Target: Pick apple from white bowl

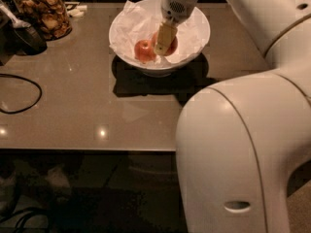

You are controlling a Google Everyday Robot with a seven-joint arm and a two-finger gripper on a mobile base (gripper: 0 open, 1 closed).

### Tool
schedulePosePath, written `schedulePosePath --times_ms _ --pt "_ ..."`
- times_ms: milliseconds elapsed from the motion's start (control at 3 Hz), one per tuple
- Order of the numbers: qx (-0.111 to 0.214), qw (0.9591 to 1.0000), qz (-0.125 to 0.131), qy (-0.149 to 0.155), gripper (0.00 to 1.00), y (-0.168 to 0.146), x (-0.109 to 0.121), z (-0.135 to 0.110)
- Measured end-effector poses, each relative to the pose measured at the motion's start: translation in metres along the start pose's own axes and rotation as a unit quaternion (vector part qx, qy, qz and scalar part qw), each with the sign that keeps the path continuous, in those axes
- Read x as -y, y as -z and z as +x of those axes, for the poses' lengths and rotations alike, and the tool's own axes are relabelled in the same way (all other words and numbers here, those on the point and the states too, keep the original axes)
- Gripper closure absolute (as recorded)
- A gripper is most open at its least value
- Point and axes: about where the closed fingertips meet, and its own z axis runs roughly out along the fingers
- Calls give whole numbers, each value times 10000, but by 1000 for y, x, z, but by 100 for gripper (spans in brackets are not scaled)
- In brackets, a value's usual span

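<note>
The apple (173,44) lay beyond the nearest thing in view, the robot's bulky white arm (243,144), which rose at lower right and bent over the counter (87,106) to reach it. One black cable (19,93) looped at the counter's left edge. Further back, the one white bowl (197,50) cradled two apples on crumpled paper (131,23), likely to stop them rolling. The other apple (144,50) sat left. The apple sat right of it, partly hidden by the tool (162,47) hanging against it inside the bowl. The tool had clamped it. Farthest, one glass jar (46,13) stood at the left.
</note>
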Motion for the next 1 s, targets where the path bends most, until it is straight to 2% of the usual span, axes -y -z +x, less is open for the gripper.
schedulePosePath --times_ms 667,1000 --pt "-323 9988 368 -29 100 46 -23 -6" --pt "-409 9981 434 155 100 68 -43 -16"
